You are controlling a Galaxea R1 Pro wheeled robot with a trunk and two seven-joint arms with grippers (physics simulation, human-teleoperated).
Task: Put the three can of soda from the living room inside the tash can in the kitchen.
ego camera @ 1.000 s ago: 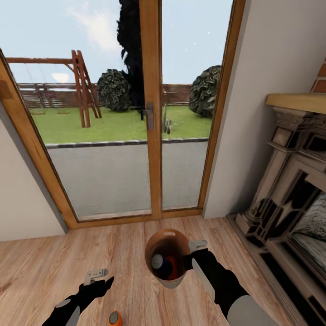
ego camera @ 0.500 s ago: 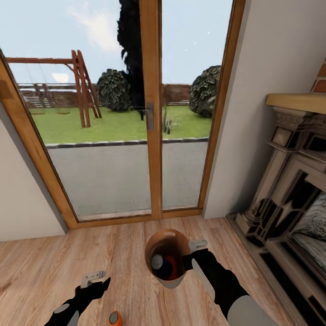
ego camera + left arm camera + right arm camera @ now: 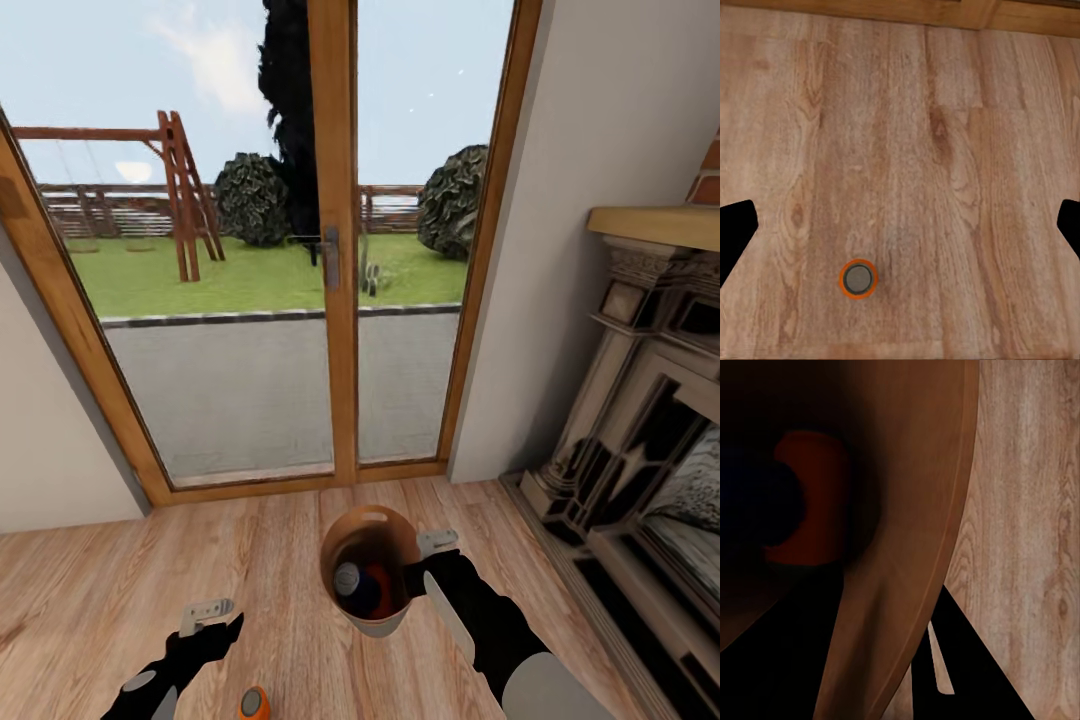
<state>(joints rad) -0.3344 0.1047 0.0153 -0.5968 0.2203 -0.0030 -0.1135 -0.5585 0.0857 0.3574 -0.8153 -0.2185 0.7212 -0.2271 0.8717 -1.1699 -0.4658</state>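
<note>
The trash can (image 3: 385, 622), pale outside and brown inside, hangs above the wood floor, and my right gripper (image 3: 425, 556) is shut on its right rim. Inside it lie a dark blue soda can with a silver top (image 3: 347, 577) and an orange soda can (image 3: 379, 587). The right wrist view shows the bin's brown inner wall (image 3: 907, 510) with the orange can (image 3: 810, 502) deep inside. A third orange soda can (image 3: 253, 704) stands upright on the floor. My left gripper (image 3: 206, 614) hovers open just beyond it; from above, the can (image 3: 859, 279) lies off-centre between the fingers (image 3: 735, 232).
Wood-framed glass doors (image 3: 335, 250) stand straight ahead, with a garden behind. A dark ornate fireplace (image 3: 640, 420) under a wooden mantel lines the right side. An off-white wall (image 3: 50, 450) closes the left. Pale wood floor (image 3: 120, 580) lies around both arms.
My left gripper has shifted slightly to the left and a little back toward me. The right gripper and the bin have not moved.
</note>
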